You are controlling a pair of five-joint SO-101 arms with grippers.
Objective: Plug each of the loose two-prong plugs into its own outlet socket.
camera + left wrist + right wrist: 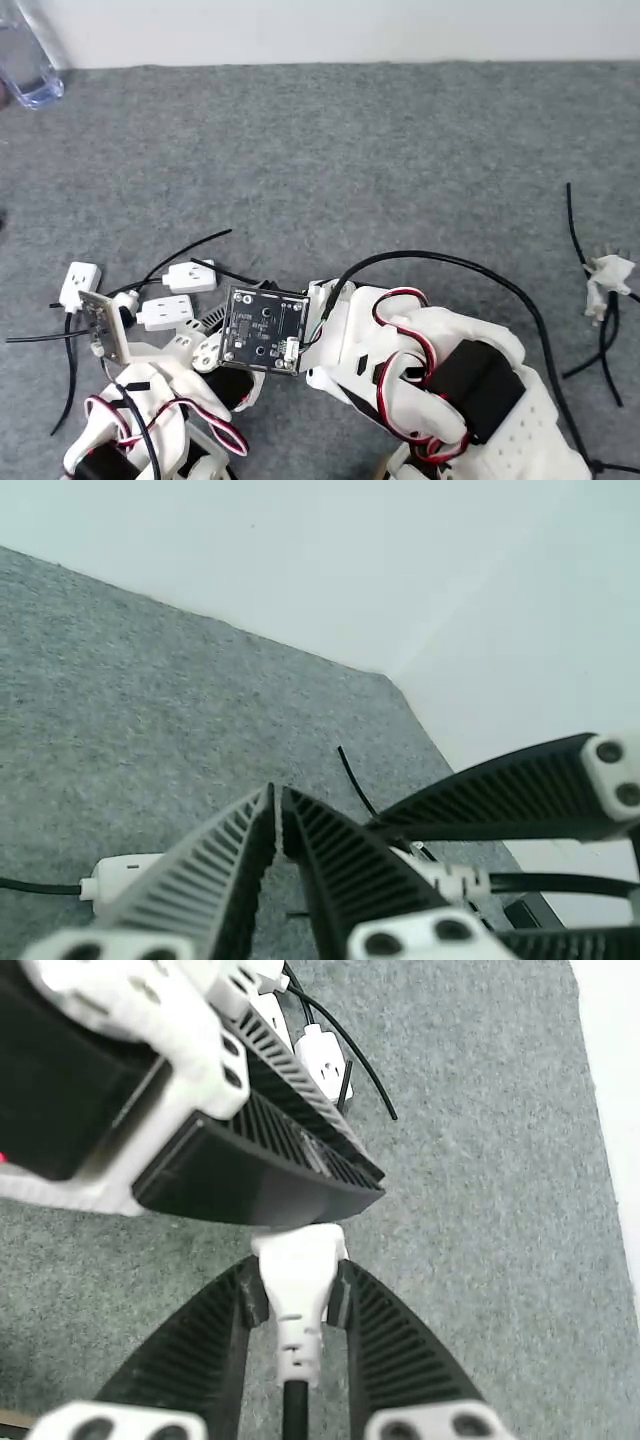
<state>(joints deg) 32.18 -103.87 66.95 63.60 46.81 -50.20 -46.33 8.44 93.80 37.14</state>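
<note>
Logging, we note: right end effector clamped on a white plug above the counter, beside left end effector, closed nearly tight, empty; three outlet sockets lie near it.

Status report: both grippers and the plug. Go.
Right gripper shut on white plug. Left gripper shut, directly ahead of plug. Outlet sockets beyond it.

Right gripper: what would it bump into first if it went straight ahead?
Probably the left gripper, lying across its path just beyond the plug that the right gripper holds.
</note>
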